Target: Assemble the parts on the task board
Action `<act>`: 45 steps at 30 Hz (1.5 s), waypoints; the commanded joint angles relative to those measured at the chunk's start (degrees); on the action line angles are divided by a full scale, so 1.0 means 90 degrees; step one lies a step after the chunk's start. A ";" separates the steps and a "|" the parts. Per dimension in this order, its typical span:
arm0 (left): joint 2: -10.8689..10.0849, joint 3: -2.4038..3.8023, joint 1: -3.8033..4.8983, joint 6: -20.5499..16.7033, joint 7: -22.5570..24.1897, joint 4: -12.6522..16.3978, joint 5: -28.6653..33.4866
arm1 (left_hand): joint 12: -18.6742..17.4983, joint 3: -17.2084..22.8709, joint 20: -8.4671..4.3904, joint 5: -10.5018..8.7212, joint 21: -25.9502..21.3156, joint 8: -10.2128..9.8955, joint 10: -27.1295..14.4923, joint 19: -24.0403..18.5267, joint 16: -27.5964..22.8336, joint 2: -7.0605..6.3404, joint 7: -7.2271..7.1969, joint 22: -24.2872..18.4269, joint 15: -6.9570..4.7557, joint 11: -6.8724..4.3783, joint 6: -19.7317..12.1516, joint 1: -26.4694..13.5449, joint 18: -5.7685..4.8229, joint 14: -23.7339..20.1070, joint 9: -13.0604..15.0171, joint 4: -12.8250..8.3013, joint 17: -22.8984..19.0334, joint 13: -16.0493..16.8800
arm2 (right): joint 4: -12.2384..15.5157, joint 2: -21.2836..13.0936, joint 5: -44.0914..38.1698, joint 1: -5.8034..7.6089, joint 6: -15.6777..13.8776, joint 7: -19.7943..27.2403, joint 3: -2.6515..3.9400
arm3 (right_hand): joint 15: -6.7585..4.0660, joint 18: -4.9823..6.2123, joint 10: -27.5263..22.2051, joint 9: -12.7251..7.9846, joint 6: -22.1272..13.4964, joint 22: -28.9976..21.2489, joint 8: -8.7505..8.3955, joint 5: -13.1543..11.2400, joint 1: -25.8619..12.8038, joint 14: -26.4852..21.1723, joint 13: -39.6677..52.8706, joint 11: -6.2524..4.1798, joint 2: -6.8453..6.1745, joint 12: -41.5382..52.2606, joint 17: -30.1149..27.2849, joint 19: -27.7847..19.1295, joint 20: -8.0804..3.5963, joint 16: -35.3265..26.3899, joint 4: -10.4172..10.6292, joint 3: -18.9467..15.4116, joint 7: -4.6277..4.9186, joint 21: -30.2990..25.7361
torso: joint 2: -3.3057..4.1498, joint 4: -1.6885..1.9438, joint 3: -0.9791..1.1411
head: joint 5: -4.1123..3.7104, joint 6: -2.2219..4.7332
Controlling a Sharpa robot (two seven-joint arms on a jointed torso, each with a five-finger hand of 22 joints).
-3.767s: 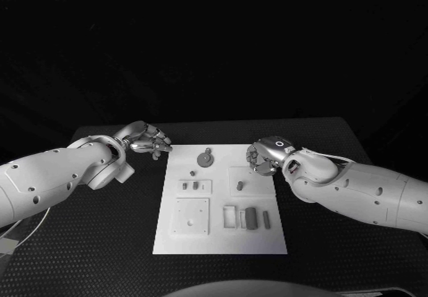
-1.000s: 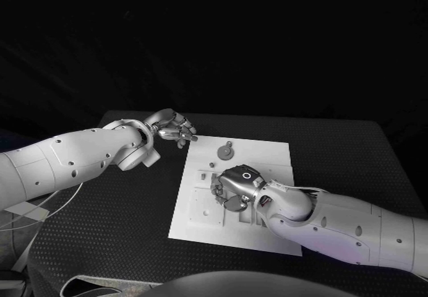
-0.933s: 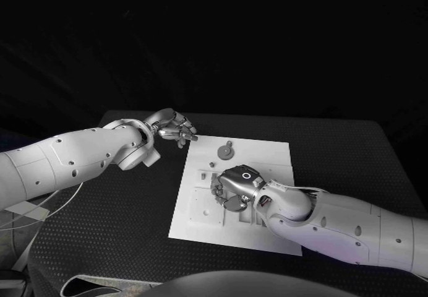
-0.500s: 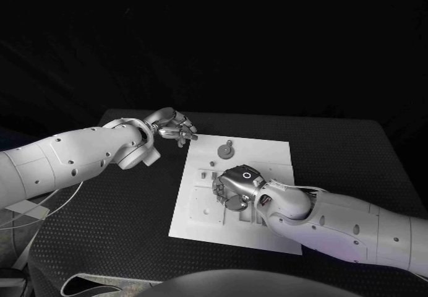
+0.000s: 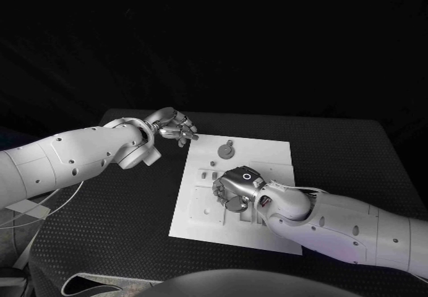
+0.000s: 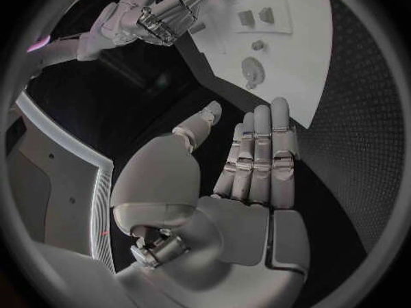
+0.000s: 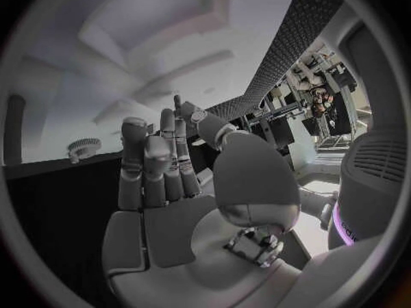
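The white task board [image 5: 198,228] lies in the middle of the black table. A round grey part [image 5: 226,150] with a small tab sits near its far edge, and two small grey parts [image 5: 204,175] stand closer in. My right hand [image 5: 234,190] is low over the board's middle, fingers pointing down at it, and it hides the parts under it. Its palm [image 7: 158,185] holds nothing. My left hand [image 5: 175,130] hovers off the board's far left corner. Its fingers [image 6: 257,154] are straight and side by side, thumb apart, with nothing in them.
The left wrist view shows the board [image 6: 295,61] with the round part [image 6: 252,69] and my right hand [image 6: 158,14] beyond it. Bare black table lies on both sides of the board. A white cable [image 5: 36,213] runs under my left arm.
The camera has shifted. My right hand has moved from the board's far right edge to over its middle and barely shifts in the last second. My left hand stays put.
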 commanded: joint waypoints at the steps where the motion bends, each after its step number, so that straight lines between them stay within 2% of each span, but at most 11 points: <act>1: 0.0004 0.0004 0.0007 -0.0028 0.0029 0.0020 0.0024 | 0.0018 -0.0031 0.0008 0.0011 -0.0025 0.0010 -0.0033 0.0041 -0.0041 0.0003 0.0061 -0.0009 0.0015 0.0017 0.0005 0.0027 0.0306 0.0045 -0.0008 -0.0003 0.0010 0.0004 | -0.0007 0.0006 -0.0029 -0.0012 0.0107 0.0015 -0.0002 | -0.0046 0.0304 0.0374 0.0011 0.0022 0.0112 0.0037 0.0018 0.0025 -0.0003 0.0007 -0.0071 0.0023 0.0000 0.0010 0.0014 -0.0051 -0.0020 -0.0005 0.0028 0.0006 0.0023 | 0.0002 0.0000 0.0001 | 0.0002 -0.0005; 14: -0.0011 0.0004 0.0007 -0.0027 0.0010 0.0032 0.0024 | 0.0019 -0.0035 0.0008 0.0011 -0.0030 0.0011 -0.0033 0.0044 -0.0050 0.0005 0.0061 -0.0010 0.0015 0.0018 0.0005 0.0021 0.0305 0.0047 -0.0008 0.0003 0.0021 0.0004 | -0.0038 0.0029 -0.0024 -0.0020 0.0175 0.0011 -0.0002 | -0.0045 0.0304 0.0374 0.0012 0.0019 0.0112 0.0033 0.0019 0.0021 -0.0005 0.0008 -0.0070 0.0031 -0.0009 0.0014 0.0011 -0.0050 -0.0025 -0.0006 0.0028 0.0008 0.0020 | 0.0002 0.0008 -0.0003 | 0.0011 -0.0021; 35: -0.0033 0.0004 0.0010 -0.0032 0.0020 0.0054 0.0024 | 0.0020 -0.0035 0.0006 0.0011 -0.0036 0.0014 -0.0031 0.0048 -0.0063 0.0008 0.0060 -0.0011 0.0013 0.0016 0.0006 0.0025 0.0305 0.0053 -0.0008 0.0005 0.0040 0.0005 | -0.0134 0.0112 -0.0030 -0.0038 0.0368 0.0028 -0.0007 | -0.0042 0.0304 0.0372 0.0015 0.0013 0.0111 0.0026 0.0019 0.0018 -0.0009 0.0008 -0.0067 0.0038 -0.0025 0.0019 0.0003 -0.0049 -0.0035 -0.0009 0.0026 0.0010 0.0014 | 0.0000 -0.0002 0.0003 | 0.0027 -0.0049; 41: -0.0030 0.0004 0.0010 -0.0046 0.0050 0.0055 0.0024 | 0.0021 -0.0035 0.0005 0.0011 -0.0037 0.0015 -0.0030 0.0050 -0.0067 0.0008 0.0059 -0.0011 0.0013 0.0016 0.0006 0.0026 0.0305 0.0055 -0.0008 0.0005 0.0045 0.0006 | -0.0162 0.0143 -0.0030 -0.0038 0.0514 0.0030 -0.0020 | -0.0041 0.0305 0.0371 0.0016 0.0011 0.0111 0.0023 0.0018 0.0015 -0.0010 0.0009 -0.0066 0.0039 -0.0029 0.0021 0.0000 -0.0047 -0.0038 -0.0009 0.0024 0.0011 0.0012 | 0.0001 -0.0001 0.0002 | 0.0025 -0.0052; 45: -0.0032 0.0004 0.0010 -0.0040 0.0053 0.0070 0.0024 | 0.0023 -0.0033 0.0004 0.0011 -0.0038 0.0017 -0.0025 0.0055 -0.0069 0.0014 0.0059 -0.0011 0.0011 0.0014 0.0009 0.0031 0.0306 0.0060 -0.0008 0.0005 0.0052 0.0007 | -0.0183 0.0167 -0.0023 -0.0039 0.0497 0.0037 -0.0034 | -0.0040 0.0305 0.0370 0.0016 0.0008 0.0111 0.0021 0.0018 0.0013 -0.0011 0.0009 -0.0065 0.0041 -0.0033 0.0022 -0.0003 -0.0046 -0.0040 -0.0008 0.0023 0.0012 0.0010 | 0.0001 0.0001 0.0004 | 0.0028 -0.0058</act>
